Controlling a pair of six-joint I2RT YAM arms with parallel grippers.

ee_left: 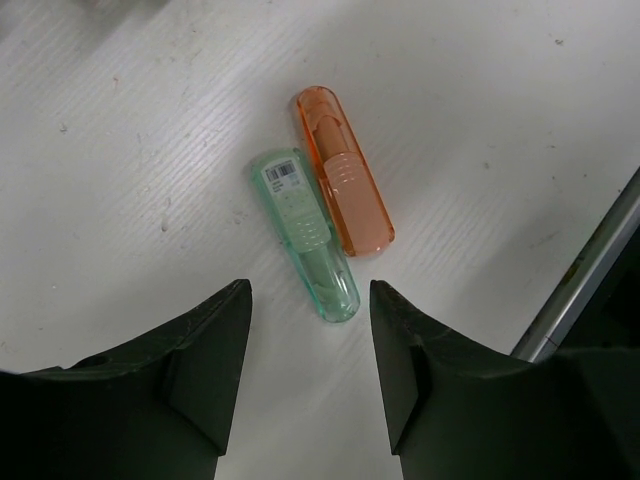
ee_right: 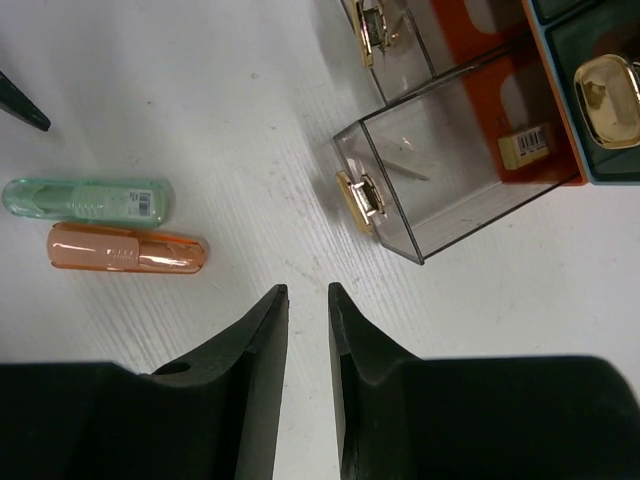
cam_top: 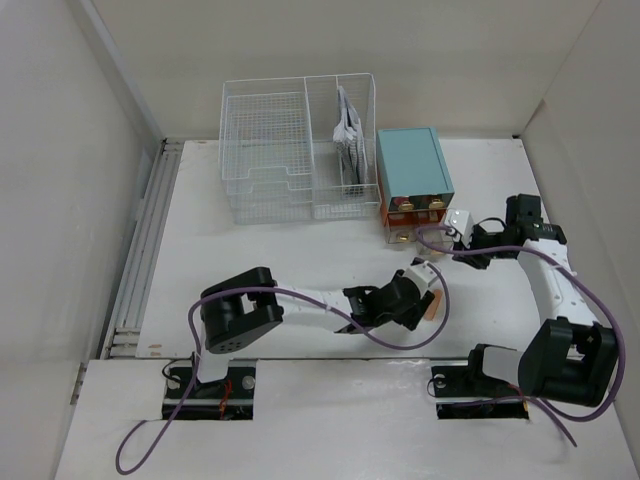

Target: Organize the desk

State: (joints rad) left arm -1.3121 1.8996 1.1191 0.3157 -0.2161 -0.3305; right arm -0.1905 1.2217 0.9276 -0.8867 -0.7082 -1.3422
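My left arm [cam_top: 300, 300] and right arm [cam_top: 545, 285] are white tubes between chunky black joint housings. A purple cable [cam_top: 400, 346] trails along each, and my fingers [ee_left: 200, 380] are matte black wedges.

Bright, even light with soft, faint shadows on the desk [cam_top: 300, 250] (wrist views sharp).
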